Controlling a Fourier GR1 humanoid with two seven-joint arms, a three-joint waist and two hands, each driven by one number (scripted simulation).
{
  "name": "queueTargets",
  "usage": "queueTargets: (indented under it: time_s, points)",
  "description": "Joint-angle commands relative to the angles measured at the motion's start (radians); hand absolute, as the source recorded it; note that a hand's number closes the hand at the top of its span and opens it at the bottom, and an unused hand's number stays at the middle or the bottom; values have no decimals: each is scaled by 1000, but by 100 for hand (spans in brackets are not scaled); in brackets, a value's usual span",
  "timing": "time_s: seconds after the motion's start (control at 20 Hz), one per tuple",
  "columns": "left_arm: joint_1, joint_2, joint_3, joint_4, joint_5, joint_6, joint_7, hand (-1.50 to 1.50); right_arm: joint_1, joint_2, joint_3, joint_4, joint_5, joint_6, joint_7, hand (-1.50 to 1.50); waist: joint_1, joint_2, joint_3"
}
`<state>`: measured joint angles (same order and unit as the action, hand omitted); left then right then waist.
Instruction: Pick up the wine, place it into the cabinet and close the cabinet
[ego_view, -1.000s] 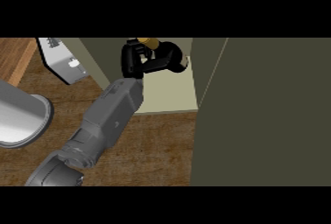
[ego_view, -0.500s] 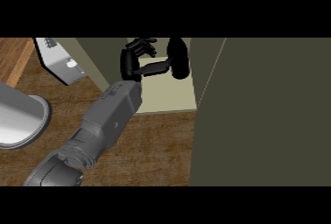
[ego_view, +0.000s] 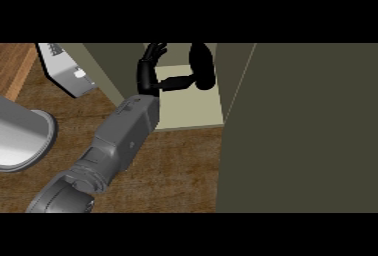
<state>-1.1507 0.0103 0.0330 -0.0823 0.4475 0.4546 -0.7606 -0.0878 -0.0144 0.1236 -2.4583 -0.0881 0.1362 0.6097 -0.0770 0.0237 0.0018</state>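
Since the wine bottle (ego_view: 201, 65) already stands upright on the pale cabinet shelf (ego_view: 193, 112), we judge the step in hand to be letting go and backing out. Our one visible hand (ego_view: 151, 75) is beside the bottle, fingers (ego_view: 153, 52) straight and spread upward, thumb reaching toward the dark glass; whether it touches we cannot tell. We should draw the hand straight back along the forearm's line, away from the bottle, so nothing tips it, then swing the dark cabinet door (ego_view: 303, 125) shut. The cabinet holds only the bottle as far as we see. A grey round vessel (ego_view: 18, 135) sits on the wooden table (ego_view: 177, 165); its contents are hidden.
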Motion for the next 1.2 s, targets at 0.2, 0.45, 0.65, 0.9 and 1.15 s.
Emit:
queueTargets:
  time_s: [0.2,0.45,0.65,0.9,1.15]
  points:
    - [70,30,-14,21,-32,15,-56,-150,-11,4,12,-48,-19,-6,32,-150,-1,8,-4]
    - [56,37,24,-1,-2,2,-60,-150,8,-16,-15,-60,-62,18,28,-150,-11,9,-3]
    - [91,11,23,-3,-11,-34,-95,-150,-15,7,-3,-42,-39,-8,27,-150,0,7,-4]
    - [95,9,17,-6,-25,-89,-101,-150,6,13,14,-3,-3,7,-31,-150,6,6,-4]
    - [78,11,1,0,-49,-111,-94,-150,-1,14,56,-36,5,-32,15,-150,11,2,-4]
